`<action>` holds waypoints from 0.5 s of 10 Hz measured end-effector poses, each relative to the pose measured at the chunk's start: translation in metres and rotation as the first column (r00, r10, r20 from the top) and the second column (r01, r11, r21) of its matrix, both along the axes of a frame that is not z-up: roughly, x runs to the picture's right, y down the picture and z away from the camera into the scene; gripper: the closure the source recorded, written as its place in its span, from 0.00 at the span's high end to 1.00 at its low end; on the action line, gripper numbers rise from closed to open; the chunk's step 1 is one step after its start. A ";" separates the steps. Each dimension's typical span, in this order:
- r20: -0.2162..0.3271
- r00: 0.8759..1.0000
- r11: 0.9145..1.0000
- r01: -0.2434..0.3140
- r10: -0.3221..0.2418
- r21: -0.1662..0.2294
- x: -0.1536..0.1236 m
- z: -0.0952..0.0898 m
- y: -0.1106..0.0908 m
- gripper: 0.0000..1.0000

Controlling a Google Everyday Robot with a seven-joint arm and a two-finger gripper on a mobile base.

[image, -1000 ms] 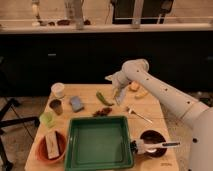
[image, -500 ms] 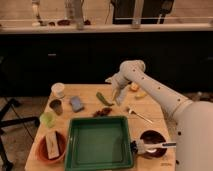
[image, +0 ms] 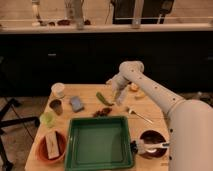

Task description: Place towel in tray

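On the left side of the table (image: 87, 92) stand a white cup (image: 58, 90), a metal cup (image: 55, 106) and a little green cup (image: 47, 119), all close to the left edge. An orange bowl (image: 44, 150) sits at the front left corner. A blue sponge (image: 76, 103) lies just right of the cups.

The green tray (image: 100, 142) sits in the middle at the front edge. Its floor is bare, with open room above it. Behind it lie a green pepper (image: 104, 98) and some dark red bits (image: 103, 112).

Near the far edge is a small pale patch that looks like the towel (image: 109, 81), but I cannot tell for sure. It is well apart from the tray.

The gripper (image: 119, 97) points down just right of the pepper, over bare table. Its fingers are spread and hold nothing. The white arm (image: 155, 92) comes in from the bottom right, climbs to a bent elbow, then drops to the gripper.

A fork (image: 139, 115) lies to the right. A dark bowl (image: 152, 144) sits just beside the tray's right rim.
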State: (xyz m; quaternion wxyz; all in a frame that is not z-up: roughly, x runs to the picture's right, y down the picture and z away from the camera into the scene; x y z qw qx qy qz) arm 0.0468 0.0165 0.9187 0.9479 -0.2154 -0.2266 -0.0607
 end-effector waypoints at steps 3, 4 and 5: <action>-0.020 0.999 0.999 -0.032 0.031 -0.030 0.013 0.013 0.004 0.80; -0.023 0.999 0.998 -0.047 0.046 -0.037 0.016 0.019 0.006 0.80; -0.024 0.998 0.998 -0.057 0.056 -0.041 0.019 0.025 0.008 0.80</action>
